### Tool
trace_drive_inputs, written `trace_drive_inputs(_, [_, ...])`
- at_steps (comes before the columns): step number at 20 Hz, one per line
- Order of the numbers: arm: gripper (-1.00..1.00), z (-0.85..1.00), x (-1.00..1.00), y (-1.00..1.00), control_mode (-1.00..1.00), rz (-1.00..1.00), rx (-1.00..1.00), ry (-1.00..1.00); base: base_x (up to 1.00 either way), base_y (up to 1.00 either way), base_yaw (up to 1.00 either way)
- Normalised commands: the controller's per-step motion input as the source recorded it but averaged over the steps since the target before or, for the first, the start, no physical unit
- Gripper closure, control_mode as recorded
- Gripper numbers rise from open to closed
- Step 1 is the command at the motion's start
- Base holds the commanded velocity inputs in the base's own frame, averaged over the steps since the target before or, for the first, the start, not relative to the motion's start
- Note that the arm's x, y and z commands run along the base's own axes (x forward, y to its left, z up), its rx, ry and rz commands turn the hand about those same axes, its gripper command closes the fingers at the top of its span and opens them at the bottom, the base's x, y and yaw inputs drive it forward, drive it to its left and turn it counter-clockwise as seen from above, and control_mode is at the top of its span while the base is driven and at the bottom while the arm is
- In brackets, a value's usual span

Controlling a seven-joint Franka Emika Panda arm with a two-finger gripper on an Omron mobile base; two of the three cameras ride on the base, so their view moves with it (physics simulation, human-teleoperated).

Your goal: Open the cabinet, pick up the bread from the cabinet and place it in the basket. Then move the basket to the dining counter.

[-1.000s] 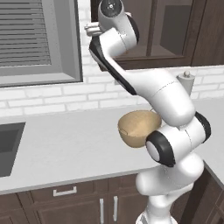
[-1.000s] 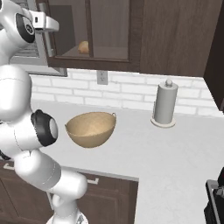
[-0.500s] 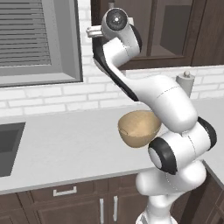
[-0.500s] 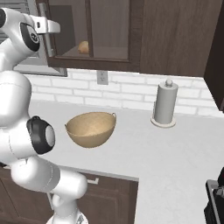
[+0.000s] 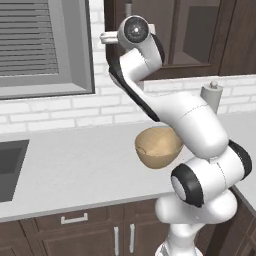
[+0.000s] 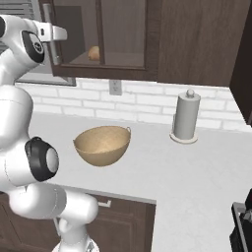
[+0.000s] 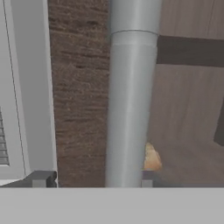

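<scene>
The cabinet (image 6: 123,34) is a dark brown wall unit with glass-paned doors, and its doors are shut. My gripper (image 7: 94,179) is up at the long grey handle (image 7: 131,109), which stands between the two fingertips. The right fingertip (image 7: 146,179) is against the handle and the left one stands apart from it, so the jaws are open. In the right base view the hand (image 6: 51,32) sits at the door's left edge. The bread (image 6: 93,52), a small golden roll, lies behind the glass, and the hand view shows the bread (image 7: 152,158) too. The tan basket (image 6: 102,145) rests on the worktop below.
A grey paper-towel holder (image 6: 186,115) stands by the brick wall to the right of the basket. A sink (image 5: 7,167) is set into the worktop at far left, under a grey window (image 5: 45,45). Low drawers (image 5: 75,218) run along the worktop's front.
The hand has edged in and slightly down onto the cabinet handle, and the fingers are still open around it. Basket and bread have not moved.
</scene>
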Motion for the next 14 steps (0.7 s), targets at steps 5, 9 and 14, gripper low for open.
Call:
trace_drive_inputs(5, [1.00,0.00,-0.97,-0.24,-1.00,0.00,0.05,0.00,0.00,0.00,0.00])
trace_drive_inputs(9, [1.00,0.00,-0.99,-0.45,-1.00,0.00,0.08,0.06,0.00,0.00,0.00])
trace_drive_inputs(14, [1.00,-0.01,-0.88,-1.00,-1.00,0.07,0.20,0.28,0.00,0.00,0.00])
